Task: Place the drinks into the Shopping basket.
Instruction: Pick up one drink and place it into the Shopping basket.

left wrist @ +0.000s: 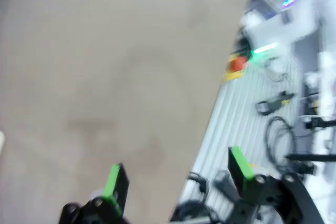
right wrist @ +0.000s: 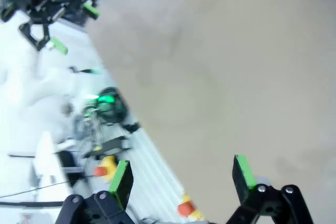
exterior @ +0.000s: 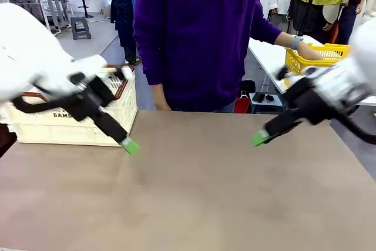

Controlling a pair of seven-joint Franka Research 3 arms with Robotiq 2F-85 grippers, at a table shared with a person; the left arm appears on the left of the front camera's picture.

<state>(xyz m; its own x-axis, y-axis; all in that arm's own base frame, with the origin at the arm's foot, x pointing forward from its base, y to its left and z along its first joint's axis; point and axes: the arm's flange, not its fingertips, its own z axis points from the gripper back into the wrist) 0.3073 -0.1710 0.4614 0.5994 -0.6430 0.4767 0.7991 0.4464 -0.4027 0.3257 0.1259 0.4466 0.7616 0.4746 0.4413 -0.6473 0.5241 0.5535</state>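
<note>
Front view: my left gripper [exterior: 130, 145] and right gripper [exterior: 258, 139] hang wide open and empty above the table [exterior: 200, 192]; Shopping basket [exterior: 59, 129] contents hidden, progress unclear.

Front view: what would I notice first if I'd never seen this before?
Two white robot arms lean over the brown table, the left hand and right hand both open and green-tipped. A person in a purple sweater stands at the far side, and the cream Shopping basket sits at the table's far left.
</note>
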